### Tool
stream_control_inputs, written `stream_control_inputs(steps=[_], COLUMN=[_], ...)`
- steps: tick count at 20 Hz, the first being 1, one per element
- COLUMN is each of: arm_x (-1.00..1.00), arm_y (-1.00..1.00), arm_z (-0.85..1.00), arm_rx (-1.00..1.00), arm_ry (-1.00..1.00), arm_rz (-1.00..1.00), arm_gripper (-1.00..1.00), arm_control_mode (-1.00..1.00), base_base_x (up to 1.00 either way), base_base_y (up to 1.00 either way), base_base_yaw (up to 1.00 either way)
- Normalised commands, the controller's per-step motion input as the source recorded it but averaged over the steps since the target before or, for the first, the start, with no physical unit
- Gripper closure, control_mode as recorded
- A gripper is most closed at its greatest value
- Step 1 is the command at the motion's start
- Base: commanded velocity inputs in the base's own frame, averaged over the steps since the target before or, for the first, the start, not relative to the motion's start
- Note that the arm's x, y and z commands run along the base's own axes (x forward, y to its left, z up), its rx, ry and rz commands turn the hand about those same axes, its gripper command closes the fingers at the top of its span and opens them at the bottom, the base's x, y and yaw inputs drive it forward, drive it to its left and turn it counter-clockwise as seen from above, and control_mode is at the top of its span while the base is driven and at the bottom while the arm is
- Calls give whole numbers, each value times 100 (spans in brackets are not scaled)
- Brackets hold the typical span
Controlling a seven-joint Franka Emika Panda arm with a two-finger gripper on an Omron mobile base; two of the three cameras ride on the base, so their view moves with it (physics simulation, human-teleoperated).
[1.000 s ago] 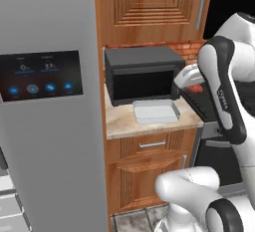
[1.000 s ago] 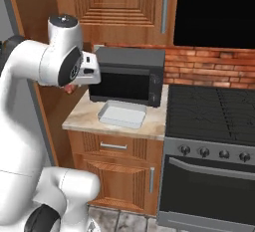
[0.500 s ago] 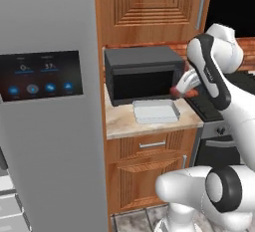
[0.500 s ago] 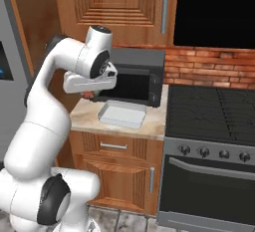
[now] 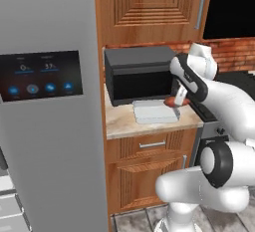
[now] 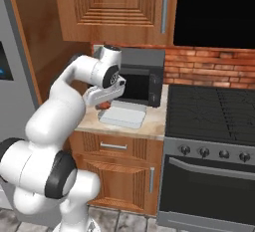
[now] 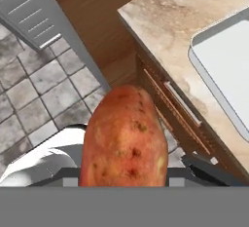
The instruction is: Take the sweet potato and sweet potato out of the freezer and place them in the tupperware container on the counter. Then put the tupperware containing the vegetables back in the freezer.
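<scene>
My gripper (image 5: 176,98) is shut on an orange-red sweet potato (image 7: 124,138), which hangs over the floor in front of the counter (image 5: 149,125), short of the tupperware container (image 5: 155,112). From the right base view the sweet potato (image 6: 103,105) appears at the far left corner of the pale tupperware container (image 6: 122,115). Looking along the hand, the tupperware container (image 7: 227,70) lies off to the upper right, and the counter (image 7: 168,31) edge and floor are below the tuber. The tray holds nothing. The second, darker sweet potato is out of view.
A black microwave (image 5: 138,79) stands right behind the tray. The black stove (image 6: 214,111) adjoins the counter on the right. A grey door with a touch panel (image 5: 42,76) rises at left, with pale freezer drawers (image 5: 7,198) low beside it. Wooden drawers (image 6: 117,149) sit under the counter.
The arm has swung down and in toward the counter, carrying the sweet potato from in front of the microwave to a point in front of the counter, short of the tray.
</scene>
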Motion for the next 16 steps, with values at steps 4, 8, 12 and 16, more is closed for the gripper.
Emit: stream_control_inputs(steps=[4, 8, 12, 16], arm_x=[42, 28, 33, 36], arm_y=[-11, -1, 0, 0], arm_z=[-26, -4, -23, -34], arm_rx=[0, 0, 0, -1], arm_ry=[-4, -2, 1, 1], arm_rz=[19, 13, 12, 1], arm_gripper=[100, 100, 100, 100], arm_control_mode=[-100, -100, -100, -100], base_base_x=[0, 0, 0, 0], base_base_y=[0, 0, 0, 0], base_base_yaw=[0, 0, 0, 0])
